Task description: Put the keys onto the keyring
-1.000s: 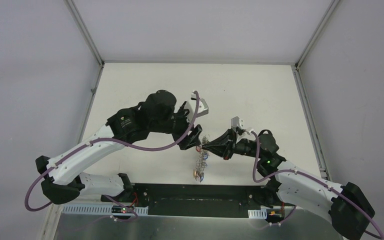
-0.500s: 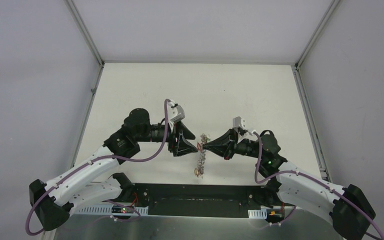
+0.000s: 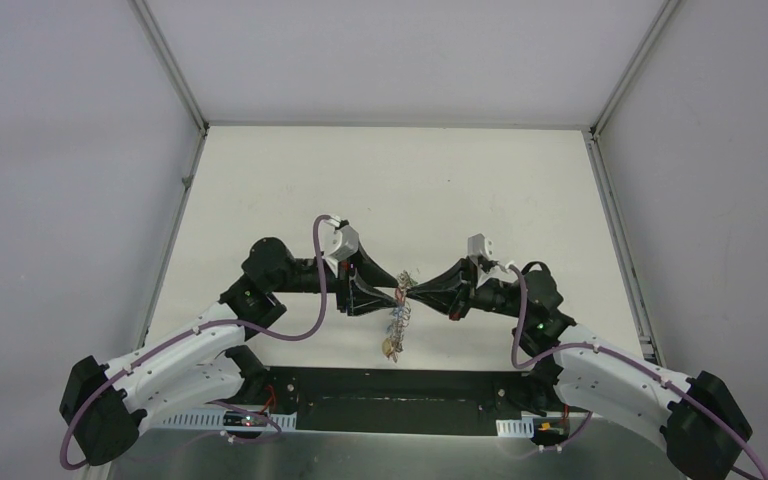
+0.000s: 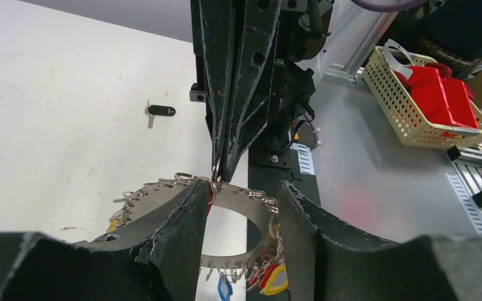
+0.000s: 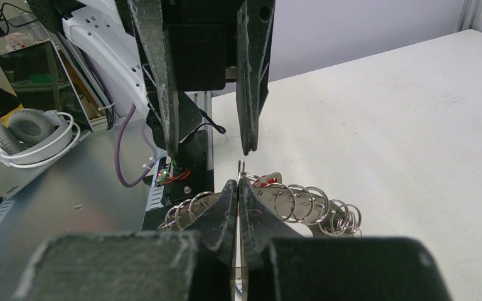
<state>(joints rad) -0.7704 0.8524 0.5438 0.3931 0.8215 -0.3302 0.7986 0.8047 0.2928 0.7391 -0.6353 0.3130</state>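
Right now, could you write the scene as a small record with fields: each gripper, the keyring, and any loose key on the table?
left gripper: open, one jaw on each side of the keyring's band, not closed on it
right gripper: shut on the keyring's edge, tip to tip with the left gripper
keyring: hangs from the right gripper, with coloured tags at its lower part
black key: lies loose on the table, apart from both grippers

Left hand (image 3: pixel 397 293) parted, right hand (image 3: pixel 412 292) pinched tight
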